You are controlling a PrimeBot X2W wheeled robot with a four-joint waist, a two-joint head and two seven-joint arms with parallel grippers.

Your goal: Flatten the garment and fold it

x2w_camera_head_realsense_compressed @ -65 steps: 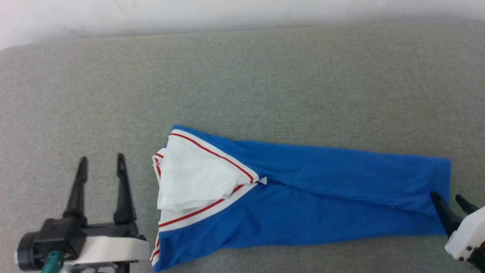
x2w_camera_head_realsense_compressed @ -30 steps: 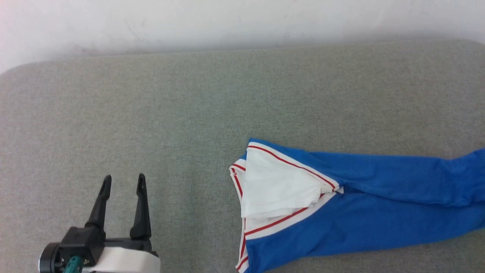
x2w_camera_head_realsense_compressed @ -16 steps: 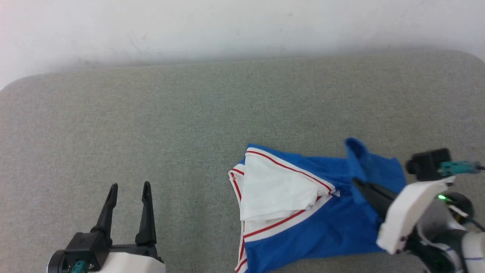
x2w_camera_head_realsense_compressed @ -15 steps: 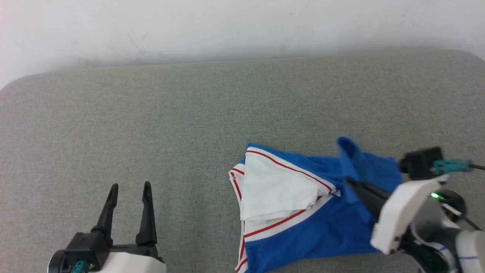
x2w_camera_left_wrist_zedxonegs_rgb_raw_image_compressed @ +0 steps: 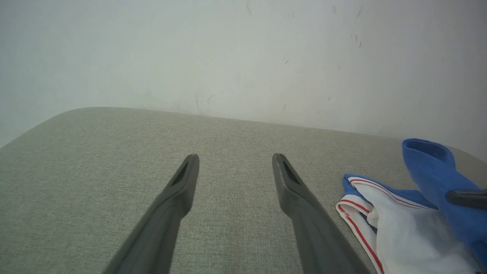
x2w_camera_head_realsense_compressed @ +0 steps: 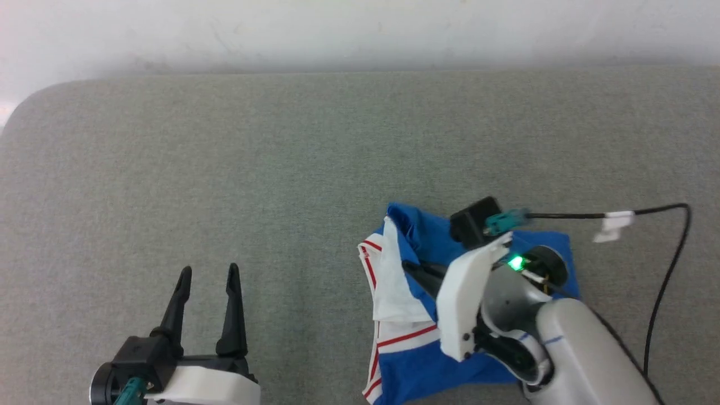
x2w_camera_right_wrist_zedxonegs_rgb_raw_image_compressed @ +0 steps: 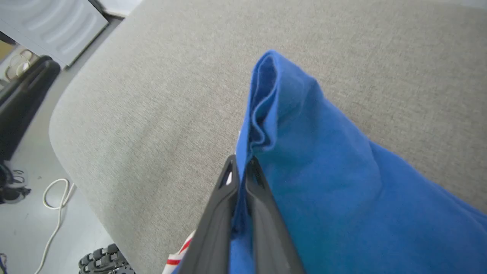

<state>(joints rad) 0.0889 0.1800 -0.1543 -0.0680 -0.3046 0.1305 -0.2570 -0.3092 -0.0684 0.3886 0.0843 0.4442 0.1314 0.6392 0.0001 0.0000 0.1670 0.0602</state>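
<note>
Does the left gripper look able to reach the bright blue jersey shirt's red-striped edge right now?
Probably yes: the left gripper is open, only bare grey padded surface lies between it and the striped edge of the bright blue jersey shirt; the right gripper pinches fabric farther right.

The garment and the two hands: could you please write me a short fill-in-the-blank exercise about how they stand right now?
The garment lies on a ____ padded surface.
The right hand is ____ on a raised blue fold of it.
The left hand stands ____, apart from the cloth.
The garment's trim is striped white and ____.
Missing words: grey, shut, open, red.
</note>
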